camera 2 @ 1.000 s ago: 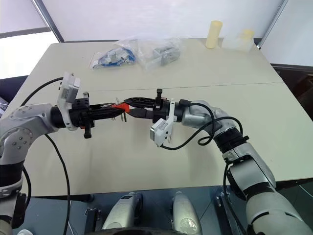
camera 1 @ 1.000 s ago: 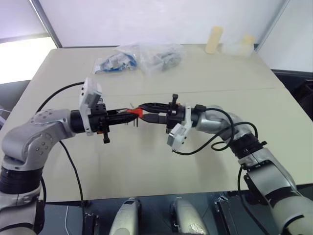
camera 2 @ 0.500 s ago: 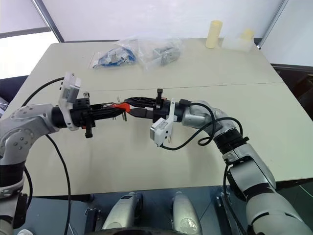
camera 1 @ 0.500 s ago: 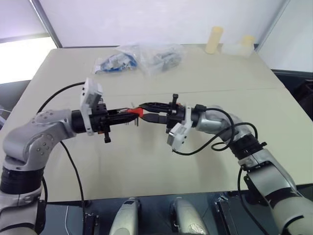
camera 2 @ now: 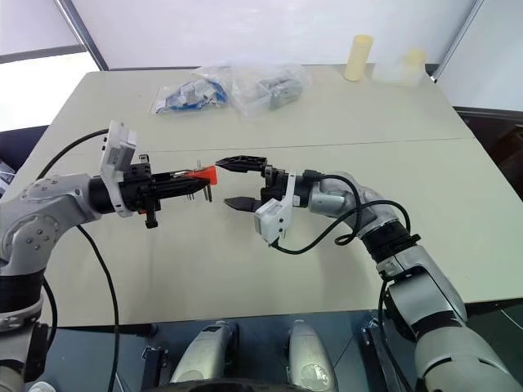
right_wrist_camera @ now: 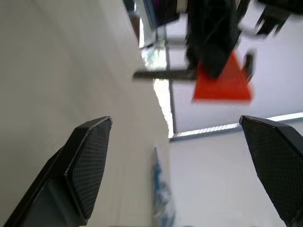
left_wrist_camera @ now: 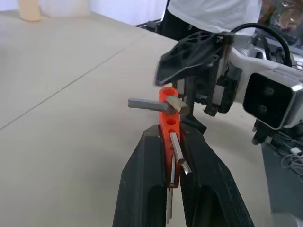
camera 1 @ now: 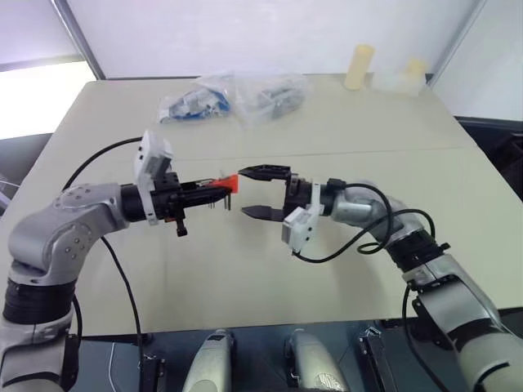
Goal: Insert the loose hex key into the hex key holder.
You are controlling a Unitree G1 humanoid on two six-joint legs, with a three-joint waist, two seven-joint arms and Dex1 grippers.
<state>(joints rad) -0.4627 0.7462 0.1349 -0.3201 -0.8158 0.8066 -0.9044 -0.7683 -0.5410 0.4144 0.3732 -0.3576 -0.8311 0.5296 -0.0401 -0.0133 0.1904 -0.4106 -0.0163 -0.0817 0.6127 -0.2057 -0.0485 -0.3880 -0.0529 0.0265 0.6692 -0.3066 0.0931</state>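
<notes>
My left gripper (camera 1: pixel 214 190) is shut on the hex key holder (camera 1: pixel 230 183), a red-orange block held level above the table (camera 1: pixel 245 269). In the left wrist view the holder (left_wrist_camera: pixel 169 118) stands between the two black fingers (left_wrist_camera: pixel 147 189). Short grey keys lie along its side. The loose hex key (left_wrist_camera: pixel 143 103) sits crosswise through the hole at the holder's free end. My right gripper (camera 1: pixel 247 193) faces the holder from the right and is open, with one fingertip above and one below the holder's tip. Nothing is between its fingers. The right wrist view looks at the holder (right_wrist_camera: pixel 222 85) from a short gap.
Clear plastic bags (camera 1: pixel 237 98) of parts lie at the back of the table. A pale yellow cylinder (camera 1: pixel 357 65) and a translucent container (camera 1: pixel 400 77) stand at the back right. A person in a white shirt (left_wrist_camera: pixel 213 14) stands beyond the table.
My right gripper has opened wide and drawn slightly back and down from the holder. The key stays in the holder. The left gripper has kept still.
</notes>
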